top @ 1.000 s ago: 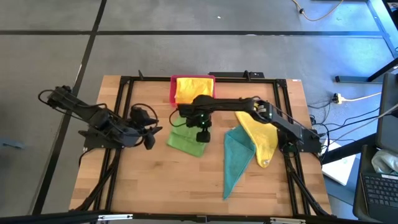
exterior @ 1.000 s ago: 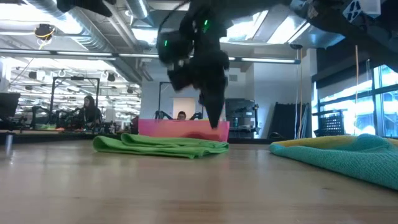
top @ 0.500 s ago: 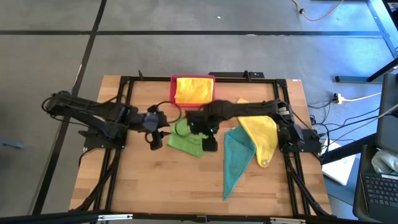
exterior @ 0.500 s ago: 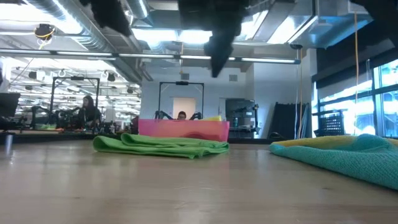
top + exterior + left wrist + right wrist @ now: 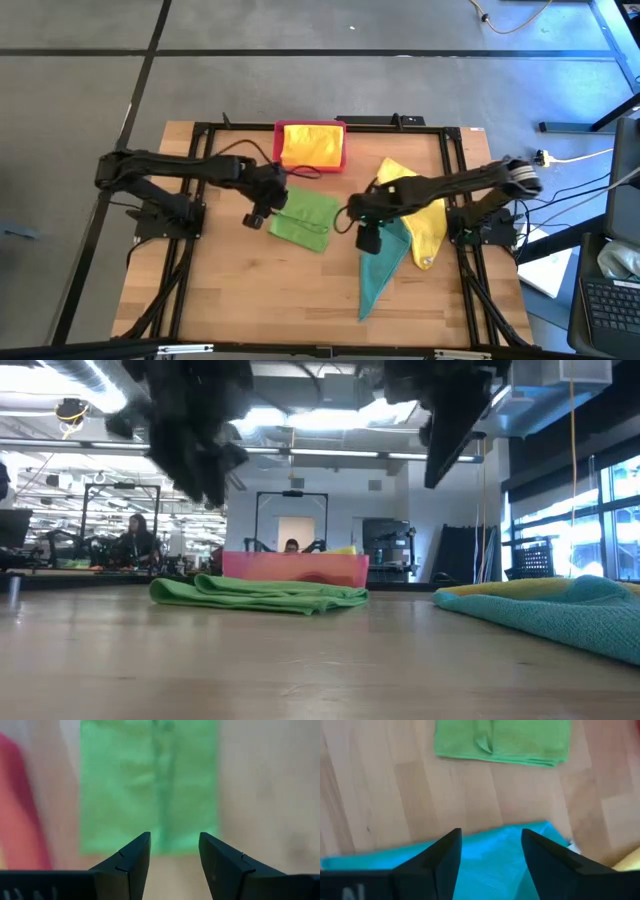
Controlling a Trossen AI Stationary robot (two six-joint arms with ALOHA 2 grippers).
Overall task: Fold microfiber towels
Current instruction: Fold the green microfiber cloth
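Green folded microfiber towel (image 5: pixel 308 220) lies mid-bench, so I judge the flat teal microfiber towel (image 5: pixel 378 262) next: my right tool (image 5: pixel 367 240) hovers spread over its corner, left tool (image 5: pixel 256 217) spread, empty.

You look across a pale wooden table (image 5: pixel 300 670) into an open workshop; ceiling light strips (image 5: pixel 300 420) glow overhead; tall windows (image 5: pixel 610 510) run along one side; a grey floor (image 5: pixel 300 90) crossed by dark lines surrounds you; a person (image 5: pixel 135 540) sits far back.
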